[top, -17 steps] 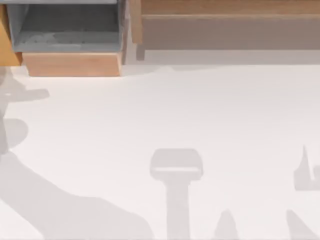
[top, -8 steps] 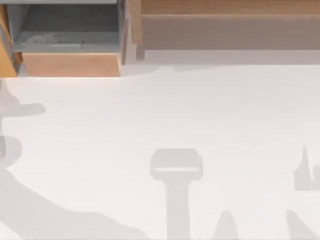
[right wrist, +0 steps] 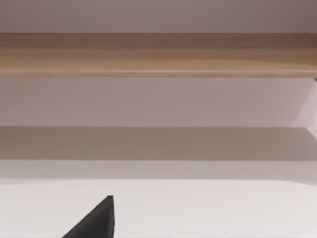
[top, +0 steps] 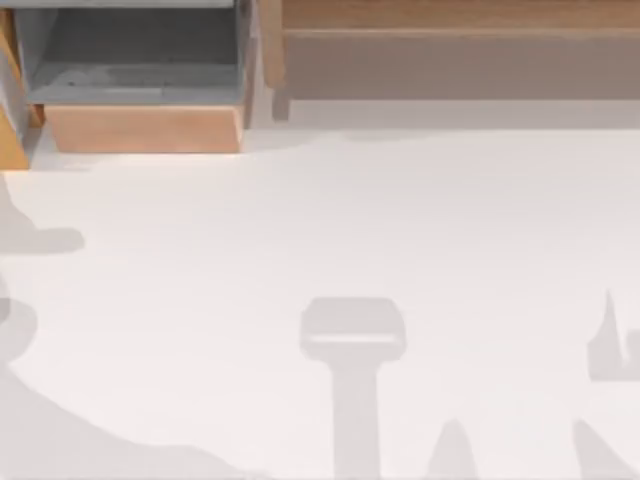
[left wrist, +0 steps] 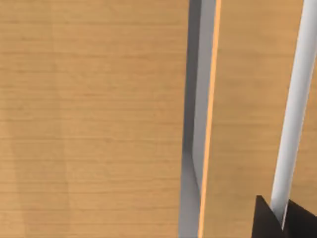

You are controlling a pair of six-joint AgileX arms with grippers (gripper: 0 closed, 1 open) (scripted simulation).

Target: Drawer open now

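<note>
The drawer [top: 140, 90] sits pulled out at the table's [top: 330, 220] far left, its front panel running left to right, nearer my left end effector, whose state I cannot tell

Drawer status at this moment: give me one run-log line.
drawer: pulled out, top-left of table, grey inside exposed | wooden board: top right | left gripper: close to wood panels | right gripper: above table

Two dark fingertips [left wrist: 270, 220] of the left arm and one [right wrist: 96, 220] of the right arm show
</note>
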